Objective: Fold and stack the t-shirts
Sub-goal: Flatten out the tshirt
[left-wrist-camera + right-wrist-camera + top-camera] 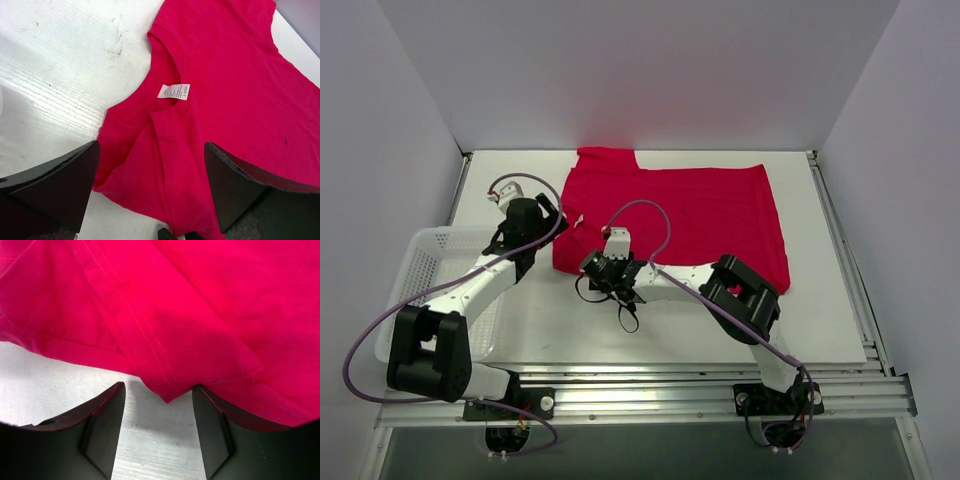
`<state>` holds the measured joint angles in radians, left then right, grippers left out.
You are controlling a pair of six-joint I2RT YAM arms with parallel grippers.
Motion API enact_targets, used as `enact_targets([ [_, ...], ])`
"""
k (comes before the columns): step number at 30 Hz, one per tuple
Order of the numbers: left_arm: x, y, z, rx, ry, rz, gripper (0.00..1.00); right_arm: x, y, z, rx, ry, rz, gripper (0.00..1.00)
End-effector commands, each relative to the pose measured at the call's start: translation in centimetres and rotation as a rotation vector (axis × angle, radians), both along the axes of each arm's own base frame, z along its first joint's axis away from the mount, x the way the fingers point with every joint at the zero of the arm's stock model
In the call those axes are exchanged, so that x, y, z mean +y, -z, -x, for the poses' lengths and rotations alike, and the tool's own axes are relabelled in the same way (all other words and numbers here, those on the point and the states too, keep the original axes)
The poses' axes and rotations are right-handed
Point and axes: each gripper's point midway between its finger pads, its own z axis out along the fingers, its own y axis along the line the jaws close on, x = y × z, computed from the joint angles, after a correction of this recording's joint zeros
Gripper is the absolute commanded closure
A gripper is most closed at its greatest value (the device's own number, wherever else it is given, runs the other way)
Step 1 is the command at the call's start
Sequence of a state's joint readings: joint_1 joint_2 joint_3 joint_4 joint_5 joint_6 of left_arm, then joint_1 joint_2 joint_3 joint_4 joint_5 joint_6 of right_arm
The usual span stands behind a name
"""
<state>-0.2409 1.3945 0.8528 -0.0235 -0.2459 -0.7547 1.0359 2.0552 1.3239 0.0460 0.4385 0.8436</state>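
Note:
The bright red t-shirt lies partly folded at the back middle of the table. My left gripper is open at the shirt's left edge by the collar. In the left wrist view the gripper straddles a folded sleeve of the t-shirt, with the white neck tag just ahead. My right gripper is open at the shirt's near left edge. In the right wrist view the gripper has a hemmed corner of the t-shirt between its tips, not pinched.
A white plastic mesh basket stands at the left, partly under the left arm. Grey walls close in the table on three sides. A metal rail runs along the near edge.

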Motion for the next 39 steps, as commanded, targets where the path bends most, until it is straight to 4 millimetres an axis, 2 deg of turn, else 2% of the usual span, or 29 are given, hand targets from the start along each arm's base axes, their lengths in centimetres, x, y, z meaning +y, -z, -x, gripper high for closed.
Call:
enact_targets([
  [1, -0.1, -0.8, -0.9, -0.047, 0.010, 0.007, 0.06, 0.0, -0.4, -0.6, -0.018, 0.022, 0.028, 0.49],
  [8, -0.1, -0.1, -1.1, -0.035, 0.010, 0.007, 0.06, 0.0, -0.3, -0.9, -0.023, 0.027, 0.031, 0.64],
  [15, -0.1, 0.4, -1.3, -0.029, 0.013, 0.007, 0.06, -0.7, -0.2, -0.7, -0.016, 0.033, 0.064, 0.89],
  [19, -0.3, 0.6, -1.4, -0.025, 0.017, 0.009, 0.06, -0.9, -0.1, -0.7, -0.013, 0.033, 0.072, 0.99],
  [26, -0.2, 0.5, -1.3, -0.025, 0.016, 0.008, 0.06, -1.2, -0.5, -0.8, -0.020, 0.039, 0.084, 1.00],
  [32, -0.1, 0.0, -1.0, -0.036, 0.013, 0.012, 0.06, -1.8, -2.3, -0.6, -0.046, 0.045, 0.092, 1.00],
  [39, 0.1, -1.3, -0.3, -0.062, 0.009, 0.022, 0.06, -2.8, -3.4, 0.7, -0.055, 0.045, 0.100, 1.00],
])
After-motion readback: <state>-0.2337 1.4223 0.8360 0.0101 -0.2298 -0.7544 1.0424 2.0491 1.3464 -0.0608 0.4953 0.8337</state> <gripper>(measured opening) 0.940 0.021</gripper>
